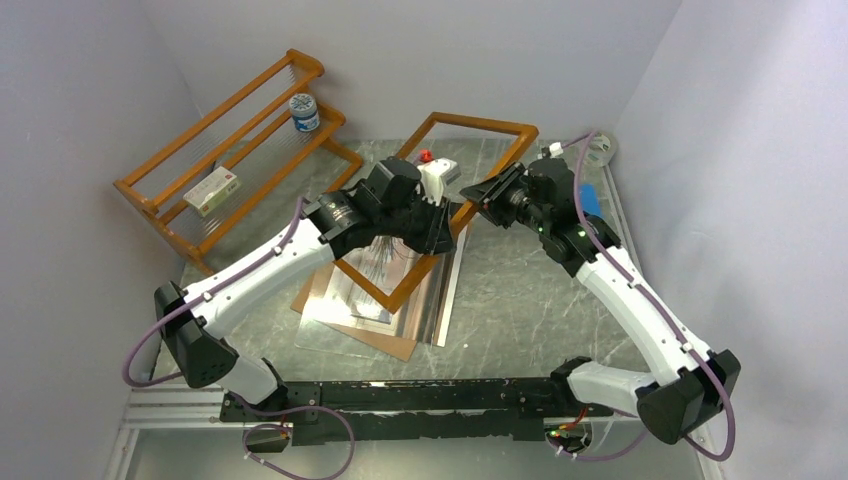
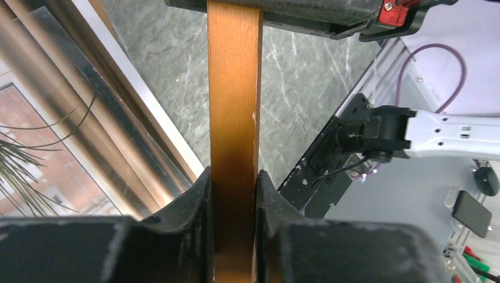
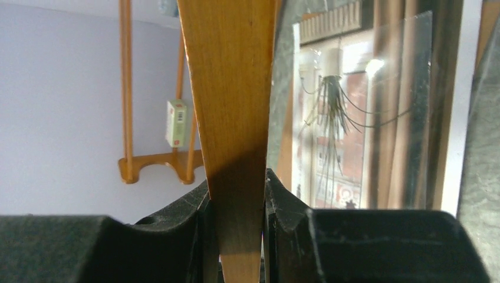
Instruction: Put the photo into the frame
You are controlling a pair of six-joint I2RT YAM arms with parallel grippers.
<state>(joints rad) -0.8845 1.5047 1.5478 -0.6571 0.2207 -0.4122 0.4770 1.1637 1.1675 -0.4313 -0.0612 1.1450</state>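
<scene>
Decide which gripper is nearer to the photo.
Left. The left gripper grips the frame close beside the photo; the right gripper grips the frame farther back, past the photo.

Reaching forward-right with left arm (image 1: 260, 265), clamping frame (image 1: 480, 122) rail in left gripper (image 1: 443, 222), with fingers (image 2: 188, 206) pressed on both faces. Reaching forward-left with right arm (image 1: 640, 300), pinching same rail in right gripper (image 1: 478, 196), farther from bases. Holding grippers near each other, tips facing.

- Robot lab test cell: plain pale walls (image 1: 80, 90) box in a marbled counter (image 1: 520, 290).
- Left arm (image 1: 262, 272) and right arm (image 1: 632, 300), trailing purple cables (image 1: 127, 355), bolt to a black rail (image 1: 400, 400) on aluminium framing (image 1: 165, 408).
</scene>
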